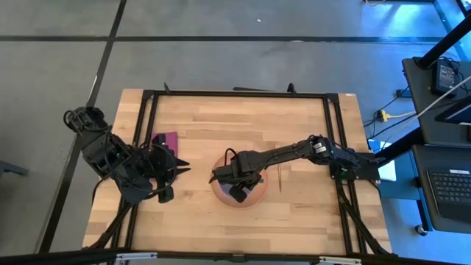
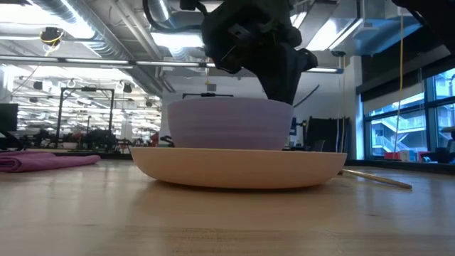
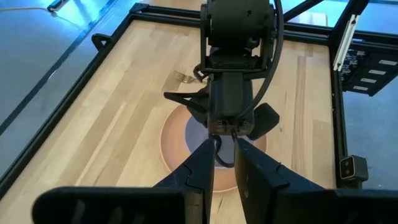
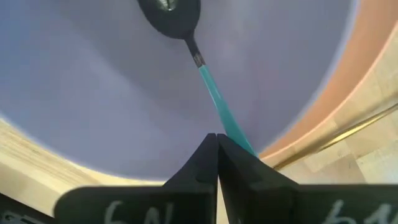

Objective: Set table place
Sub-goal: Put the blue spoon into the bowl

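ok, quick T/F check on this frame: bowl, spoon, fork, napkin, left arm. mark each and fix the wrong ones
1. The lavender bowl sits on the peach plate. True.
2. The right tool is shut on the spoon, whose dark head is inside the bowl. True.
3. The gold fork lies inside the bowl. False: it lies on the table, beside the plate on the right arm's side.
4. The magenta napkin is under the plate. False: it lies apart on the table, near the left arm.
5. The left tool holds the plate's rim. False: it holds nothing and sits short of the plate, pointed at it.
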Motion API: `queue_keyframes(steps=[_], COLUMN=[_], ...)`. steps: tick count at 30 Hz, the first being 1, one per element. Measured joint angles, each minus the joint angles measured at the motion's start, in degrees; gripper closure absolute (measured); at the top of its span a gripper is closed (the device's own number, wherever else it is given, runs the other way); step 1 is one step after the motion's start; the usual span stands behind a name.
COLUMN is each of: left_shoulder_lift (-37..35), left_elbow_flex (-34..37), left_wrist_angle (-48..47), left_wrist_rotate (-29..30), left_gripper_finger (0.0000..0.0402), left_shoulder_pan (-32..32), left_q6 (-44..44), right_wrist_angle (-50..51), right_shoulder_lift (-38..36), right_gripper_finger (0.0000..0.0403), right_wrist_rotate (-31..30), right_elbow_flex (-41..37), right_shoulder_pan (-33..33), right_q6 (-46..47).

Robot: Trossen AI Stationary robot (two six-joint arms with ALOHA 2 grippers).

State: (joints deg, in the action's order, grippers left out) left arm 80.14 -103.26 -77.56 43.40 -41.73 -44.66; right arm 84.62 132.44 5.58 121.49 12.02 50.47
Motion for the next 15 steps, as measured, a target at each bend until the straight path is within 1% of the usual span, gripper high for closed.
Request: queue_keyframes(steps=[5, 9, 12, 15], left_shoulder_lift=[0.02, 0.02, 0.02, 0.02], left_elbow_flex=[0.0, 0.0, 0.0, 0.0], left_wrist_angle=[0.0, 0.0, 0.0, 0.0], left_wrist_rotate=[0.0, 0.0, 0.19, 0.61], left_gripper_finger=[0.0347, 0.0347, 0.0347, 0.0347], left_shoulder_pan=[0.0, 0.02, 0.02, 0.02], left_q6=[0.01, 0.02, 0.02, 0.0], right_wrist_angle=[3.12, 3.45, 2.96, 3.61], right_shoulder_lift=[0.0, 0.0, 0.0, -0.01], right_gripper_finger=[0.0393, 0.0393, 0.0393, 0.0393], right_wrist_rotate=[-0.02, -0.12, -3.61, -7.24], right_elbow_flex=[0.0, 0.0, 0.12, 2.28], right_shoulder_pan=[0.1, 0.1, 0.12, 0.15], right_q6=[-0.03, -0.68, -1.41, -2.09])
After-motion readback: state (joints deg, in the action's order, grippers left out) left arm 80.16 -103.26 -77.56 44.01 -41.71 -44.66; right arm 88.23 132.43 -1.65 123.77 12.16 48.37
